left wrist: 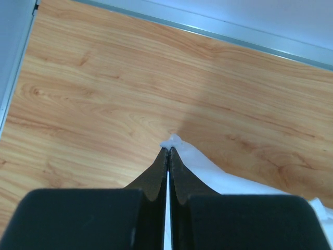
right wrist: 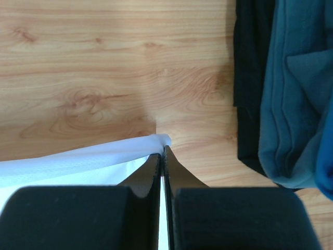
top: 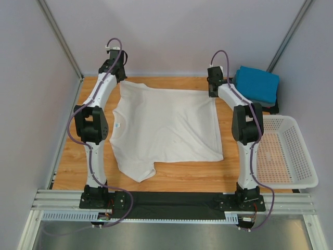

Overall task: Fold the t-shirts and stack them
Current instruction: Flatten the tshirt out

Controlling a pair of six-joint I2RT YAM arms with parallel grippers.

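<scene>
The left pincer (left wrist: pixel 168 151) is pressed shut on the far-left corner of the white tee (top: pixel 166 125), with only a small tuft showing past its tips. The tee lies on the bench (top: pixel 208 177) with its far edge held up, long axis left to right and neck label leftward. One sleeve points at the near edge; the other cannot be made out. The right pincer (right wrist: pixel 163 149) is clamped on the far-right corner. Beyond it a folded blue tee (top: pixel 256 83) hides most of a black tee (right wrist: pixel 250 62), with the basket (top: pixel 307 179) at the right
</scene>
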